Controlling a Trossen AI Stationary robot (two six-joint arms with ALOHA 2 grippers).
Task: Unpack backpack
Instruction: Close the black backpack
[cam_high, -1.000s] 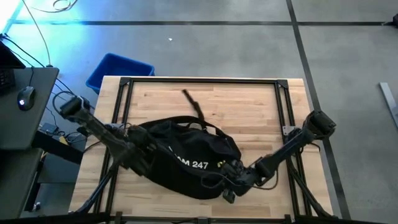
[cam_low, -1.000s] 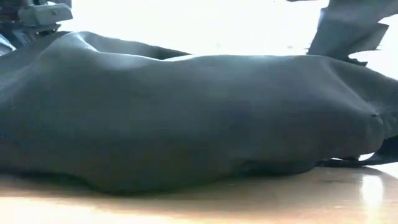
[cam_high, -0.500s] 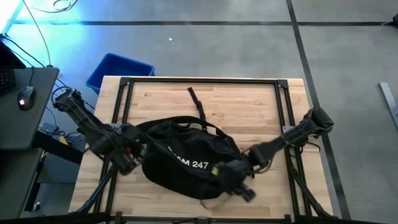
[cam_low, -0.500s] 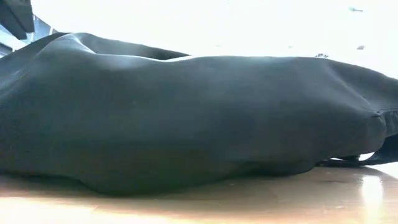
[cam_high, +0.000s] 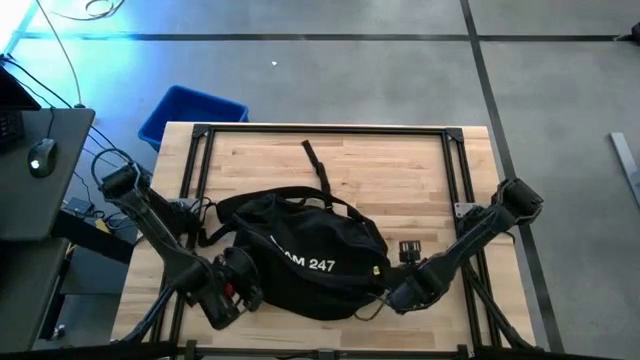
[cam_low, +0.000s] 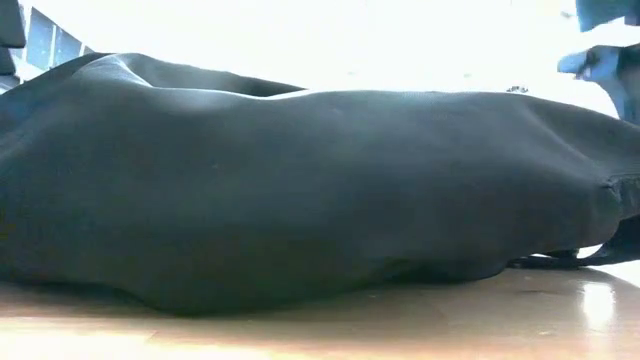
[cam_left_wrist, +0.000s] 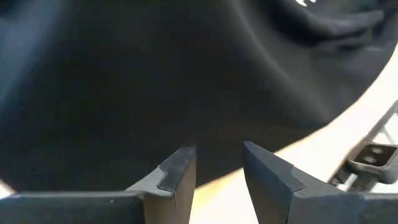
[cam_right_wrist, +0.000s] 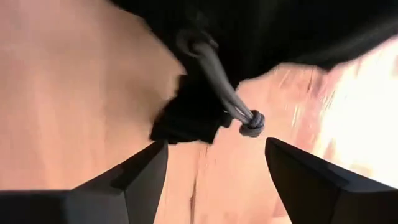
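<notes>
High view shows the backpack (cam_high: 300, 255) slumped across the middle of the worktop (cam_high: 400, 165), closed as far as I can tell, with nothing taken out of it. The left claw (cam_high: 228, 292) sits low at the bag's near-left end, and the right claw (cam_high: 405, 292) at its near-right end, so the bag lies between the two, just ahead of each.

From the left wrist camera, the left claw's fingers (cam_left_wrist: 177, 174) stand a little apart with nothing between them, and black fabric fills the space directly in front. The right wrist camera shows its fingers (cam_right_wrist: 137, 174) spread wide and empty; just beyond them hangs a grey knotted cord (cam_right_wrist: 233, 102), which I take for a zipper pull, next to a black tab (cam_right_wrist: 186, 121) lying on the wood.

My guess is the right claw is lining up on that cord to open the bag. The risks I'd watch:

- The cord is thin and loose, so a closing claw could nudge it aside and pinch air or the tab instead.
- Soft fabric gives no resistance. If the left claw isn't pinning the bag, a pull on the zipper may simply drag the whole bag along the worktop.
- The long strap (cam_high: 318, 168) trailing beyond the bag could snag an arm.
</notes>
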